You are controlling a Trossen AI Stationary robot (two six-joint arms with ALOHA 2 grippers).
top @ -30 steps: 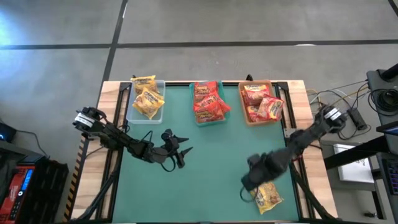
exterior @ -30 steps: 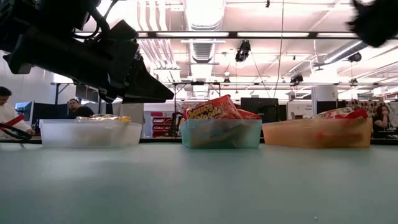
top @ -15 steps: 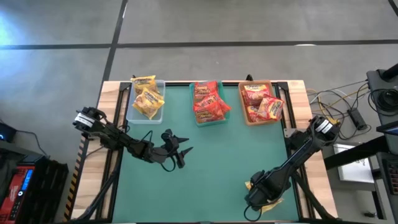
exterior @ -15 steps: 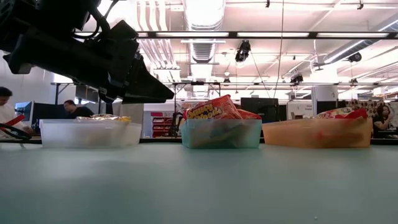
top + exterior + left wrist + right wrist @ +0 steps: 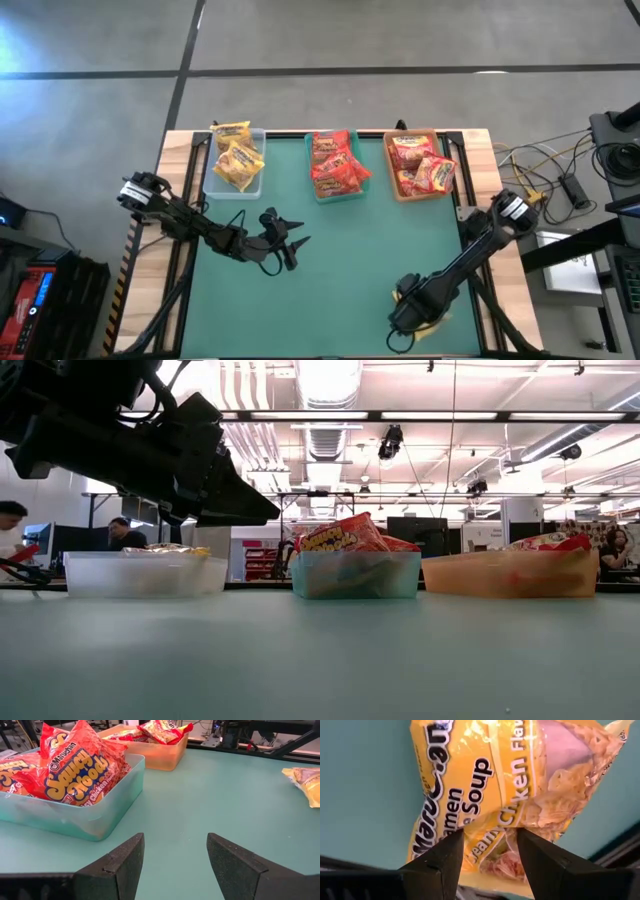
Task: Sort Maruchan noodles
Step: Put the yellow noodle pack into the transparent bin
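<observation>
Dropping onto last loose yellow packet (image 5: 510, 795) at table's (image 5: 340, 260) near right edge, right gripper (image 5: 489, 851) now covers it from above; second ago packet lay exposed. Fingers straddle packet, not yet pinched. Left gripper (image 5: 175, 851) idle, open, empty, mid-table. Clear tray (image 5: 252, 180) awaits.

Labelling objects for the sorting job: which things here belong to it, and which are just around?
Part of the job:
yellow packet between the right gripper fingers
packets in the clear tray, teal tray, tan tray

Just around:
cables
idle left gripper
</observation>
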